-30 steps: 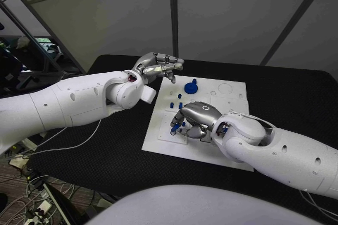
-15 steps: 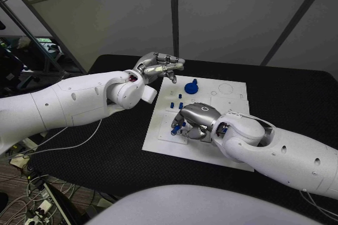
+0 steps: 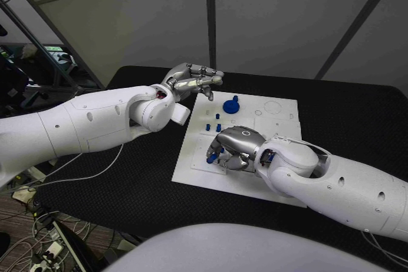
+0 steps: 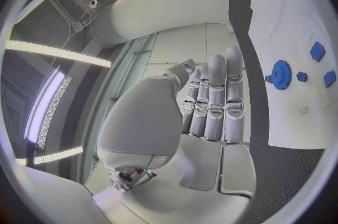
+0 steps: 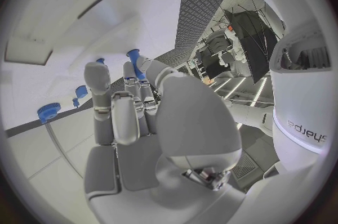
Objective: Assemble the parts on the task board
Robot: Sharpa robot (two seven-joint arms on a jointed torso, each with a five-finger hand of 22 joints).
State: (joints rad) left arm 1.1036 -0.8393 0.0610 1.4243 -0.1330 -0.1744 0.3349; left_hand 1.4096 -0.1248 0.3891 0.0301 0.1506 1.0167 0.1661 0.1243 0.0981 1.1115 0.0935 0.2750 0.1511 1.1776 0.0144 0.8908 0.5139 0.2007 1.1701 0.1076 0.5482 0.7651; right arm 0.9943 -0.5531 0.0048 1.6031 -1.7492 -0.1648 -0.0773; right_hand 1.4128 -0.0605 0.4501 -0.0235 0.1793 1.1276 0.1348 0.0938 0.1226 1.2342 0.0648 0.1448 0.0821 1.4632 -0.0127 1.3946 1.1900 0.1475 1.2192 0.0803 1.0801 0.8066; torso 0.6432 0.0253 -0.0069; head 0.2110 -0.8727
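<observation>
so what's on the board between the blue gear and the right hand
In the head view, small blue parts stand on the task board between the blue gear and the right hand.

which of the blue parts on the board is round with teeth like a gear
The blue gear at the far end of the task board, near the left hand. It is a wide toothed disc; the other blue parts are small plain pegs.
</observation>
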